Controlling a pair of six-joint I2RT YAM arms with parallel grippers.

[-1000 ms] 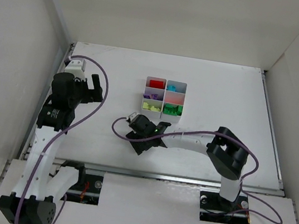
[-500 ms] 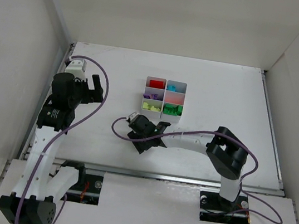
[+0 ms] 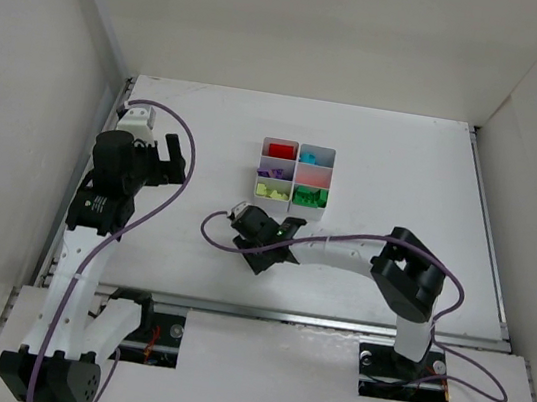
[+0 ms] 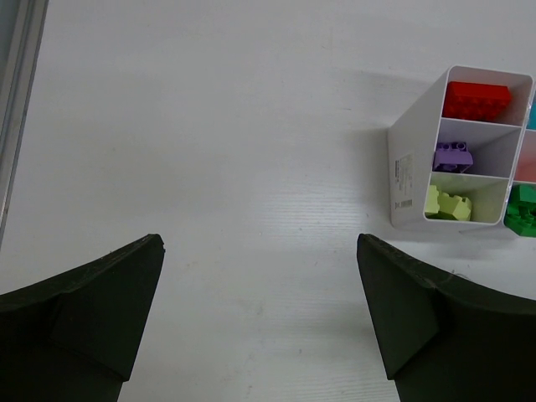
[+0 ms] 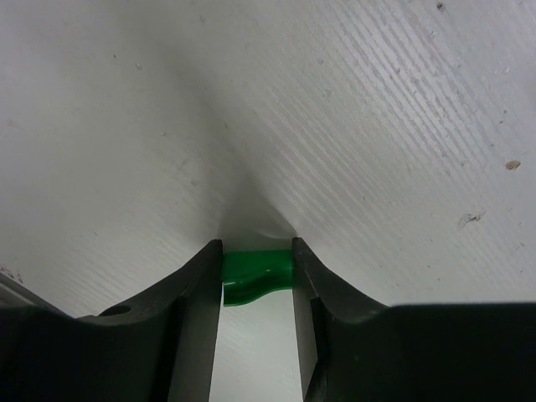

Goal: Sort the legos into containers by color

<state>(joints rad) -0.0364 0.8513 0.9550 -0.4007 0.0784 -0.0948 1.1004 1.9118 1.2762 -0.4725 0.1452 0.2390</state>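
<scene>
A small green lego [image 5: 255, 275] sits on the white table between the fingers of my right gripper [image 5: 257, 251], which is shut on it with both fingers touching its sides. In the top view that gripper [image 3: 275, 245] is low over the table, in front of the white six-compartment containers tray [image 3: 300, 145]. The tray holds red [image 3: 280, 149], cyan [image 3: 312, 155], purple [image 3: 273, 171], yellow-green [image 3: 272, 190] and green [image 3: 308, 196] legos. My left gripper [image 4: 260, 251] hangs open and empty above bare table, left of the tray [image 4: 406, 172].
White walls enclose the table on the left, back and right. The right arm's purple cable [image 3: 214, 228] loops just left of its wrist. A metal rail [image 3: 331, 322] runs along the table's near edge.
The right gripper's fingers have closed in onto the green lego. The left arm has not moved.
</scene>
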